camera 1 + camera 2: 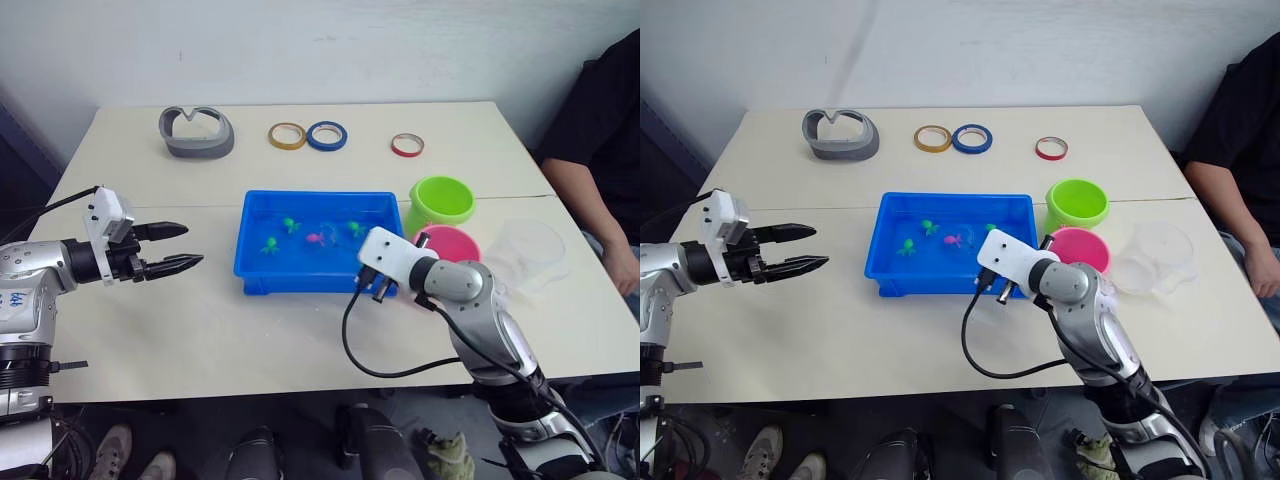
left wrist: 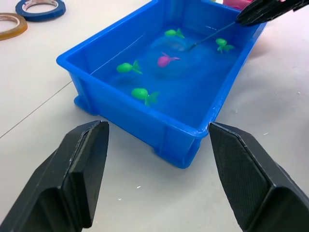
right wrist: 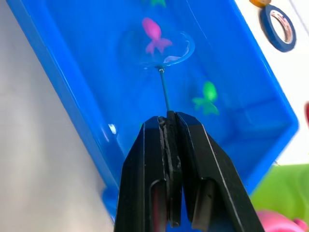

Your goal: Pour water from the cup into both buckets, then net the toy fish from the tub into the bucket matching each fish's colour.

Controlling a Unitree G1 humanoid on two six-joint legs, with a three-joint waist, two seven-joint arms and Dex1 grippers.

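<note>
Netting is in hand: the right gripper (image 3: 171, 126), fingers clamped on the net (image 3: 164, 84) handle, holds its hoop by the pink fish (image 3: 153, 33) in the tub (image 1: 258, 270) mid-worktop. A lift toward the pink bucket (image 1: 1085, 245) is called for. The left gripper (image 1: 170, 248) idles, fingers apart.
</note>
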